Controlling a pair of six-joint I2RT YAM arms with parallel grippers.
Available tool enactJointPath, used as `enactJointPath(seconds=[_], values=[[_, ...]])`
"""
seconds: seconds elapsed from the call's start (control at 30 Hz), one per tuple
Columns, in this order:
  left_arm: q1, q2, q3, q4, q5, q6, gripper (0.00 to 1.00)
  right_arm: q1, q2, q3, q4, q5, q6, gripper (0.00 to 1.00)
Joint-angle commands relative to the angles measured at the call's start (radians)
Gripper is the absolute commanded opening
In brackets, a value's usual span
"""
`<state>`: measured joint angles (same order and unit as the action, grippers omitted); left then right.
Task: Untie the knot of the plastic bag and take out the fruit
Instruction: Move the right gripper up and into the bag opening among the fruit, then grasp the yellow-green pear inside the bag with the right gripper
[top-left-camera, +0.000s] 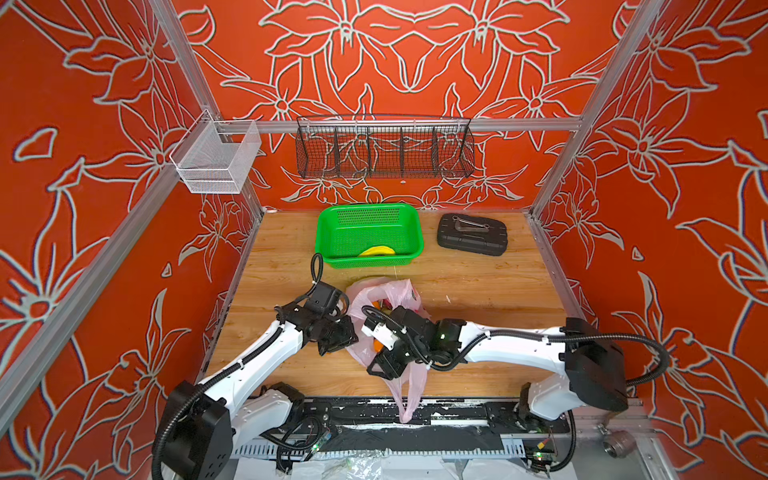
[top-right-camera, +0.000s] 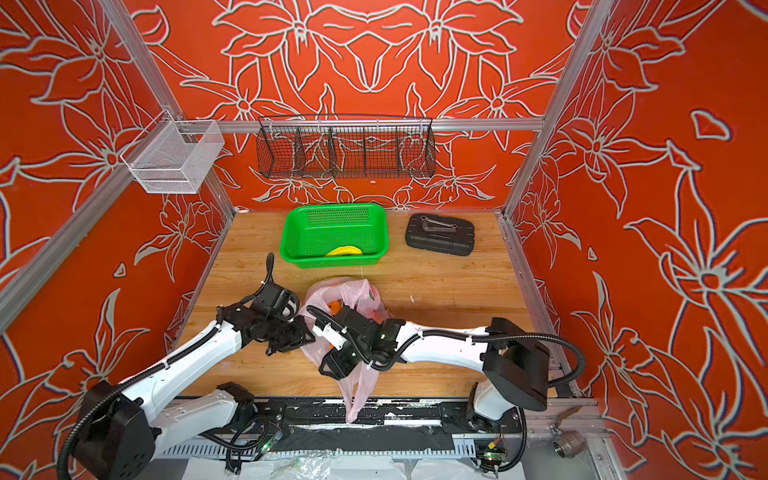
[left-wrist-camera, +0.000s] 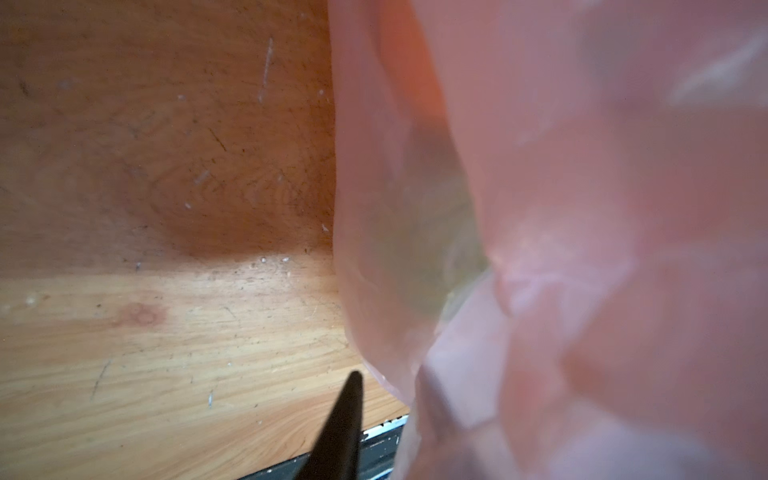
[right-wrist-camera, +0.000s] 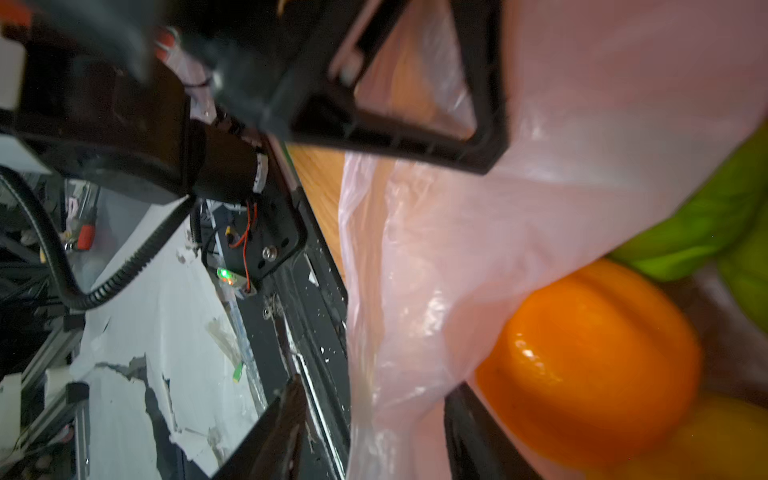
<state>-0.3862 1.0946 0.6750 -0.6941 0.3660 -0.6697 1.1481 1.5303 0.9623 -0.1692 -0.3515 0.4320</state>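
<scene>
- One wooden surface (top-left-camera: 478, 282) carries the plastic bag (top-left-camera: 376, 291), slumped at its middle, long axis front to back, one handle trailed over the front edge.
- The green basket (top-left-camera: 332, 232), set behind the bag, holds a banana (top-left-camera: 377, 250).
- The right end effector (right-wrist-camera: 376, 419) is parted around loose bag film, with the orange fruit (right-wrist-camera: 590, 357) and green fruit (right-wrist-camera: 706, 224) just beside it, inside.
- The left end effector (top-left-camera: 336, 338) lies against the bag's left side; its grip cannot be told.

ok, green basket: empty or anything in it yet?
Not empty. One yellow banana lies in the green basket, against its near wall, in both top views. Nothing else shows inside it.
</scene>
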Motion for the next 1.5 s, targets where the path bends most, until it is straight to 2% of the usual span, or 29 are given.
enactJointPath(seconds=[0.0, 0.13, 0.23, 0.37, 0.47, 0.67, 0.8, 1.0, 1.07, 1.23, 1.33, 1.47], values=[[-0.003, -0.005, -0.005, -0.012, -0.024, 0.005, 0.19, -0.017, -0.037, 0.040, -0.013, 0.131, 0.032, 0.57], [-0.003, -0.029, -0.011, -0.030, -0.045, 0.001, 0.14, -0.022, -0.036, 0.050, -0.069, 0.287, 0.071, 0.58], [-0.003, -0.043, -0.015, -0.039, -0.054, -0.002, 0.11, -0.022, -0.003, 0.092, -0.174, 0.342, 0.102, 0.58], [-0.003, -0.049, -0.012, -0.061, -0.075, -0.003, 0.08, -0.019, 0.037, 0.107, -0.198, 0.298, 0.110, 0.59], [-0.003, -0.053, -0.015, -0.060, -0.074, -0.003, 0.08, -0.018, 0.063, 0.120, -0.206, 0.251, 0.080, 0.67], [-0.003, -0.058, -0.020, -0.065, -0.067, -0.010, 0.02, -0.019, 0.115, 0.153, -0.242, 0.358, 0.112, 0.70], [-0.003, -0.076, -0.033, -0.073, -0.071, -0.019, 0.01, -0.015, 0.172, 0.193, -0.245, 0.298, 0.099, 0.71], [-0.004, -0.094, -0.046, -0.095, -0.081, -0.035, 0.01, -0.009, 0.238, 0.190, -0.237, 0.237, 0.095, 0.85], [-0.003, -0.099, -0.053, -0.091, -0.095, -0.045, 0.00, -0.008, 0.257, 0.185, -0.241, 0.247, 0.097, 0.86], [-0.003, -0.091, -0.053, -0.079, -0.107, -0.048, 0.00, -0.011, 0.260, 0.172, -0.230, 0.275, 0.111, 0.76], [-0.003, -0.072, -0.053, -0.075, -0.102, -0.042, 0.00, -0.020, 0.226, 0.159, -0.218, 0.301, 0.131, 0.63], [-0.004, -0.047, -0.047, -0.056, -0.074, -0.035, 0.00, -0.048, 0.166, 0.145, -0.205, 0.369, 0.155, 0.51]])
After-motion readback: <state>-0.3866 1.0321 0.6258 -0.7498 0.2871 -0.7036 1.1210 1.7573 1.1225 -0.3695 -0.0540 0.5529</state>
